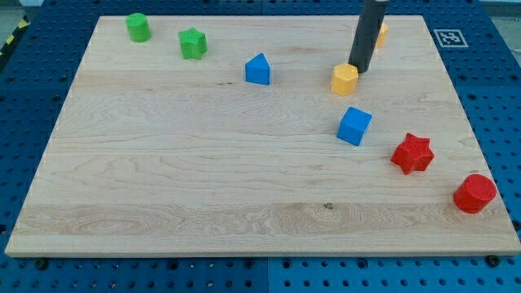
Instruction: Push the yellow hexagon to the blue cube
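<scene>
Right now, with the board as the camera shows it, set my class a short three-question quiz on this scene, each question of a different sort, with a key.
1. True or false: my tip sits just at the view's top-right of the yellow hexagon.
2. Which block lies nearest below the yellow hexagon? A) blue cube B) red star C) green cylinder
3. Fill in: the yellow hexagon and the blue cube are ____ (touching/apart).

Key: 1 true; 2 A; 3 apart.

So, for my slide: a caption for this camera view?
My tip touches the yellow hexagon, above the blue cube.
</scene>
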{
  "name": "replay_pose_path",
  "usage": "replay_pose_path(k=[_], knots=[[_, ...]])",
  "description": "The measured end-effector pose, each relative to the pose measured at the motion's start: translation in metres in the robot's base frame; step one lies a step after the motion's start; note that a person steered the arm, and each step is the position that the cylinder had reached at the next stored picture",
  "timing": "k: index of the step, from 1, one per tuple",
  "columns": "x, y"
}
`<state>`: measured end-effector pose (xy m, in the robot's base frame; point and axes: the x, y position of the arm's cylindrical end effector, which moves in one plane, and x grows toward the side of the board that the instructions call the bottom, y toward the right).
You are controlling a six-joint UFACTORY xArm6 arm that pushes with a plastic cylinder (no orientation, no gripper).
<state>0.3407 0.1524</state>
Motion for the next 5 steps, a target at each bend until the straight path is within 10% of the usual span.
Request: replay_pose_path(k=[5], knots=[[0.011,-0.015]])
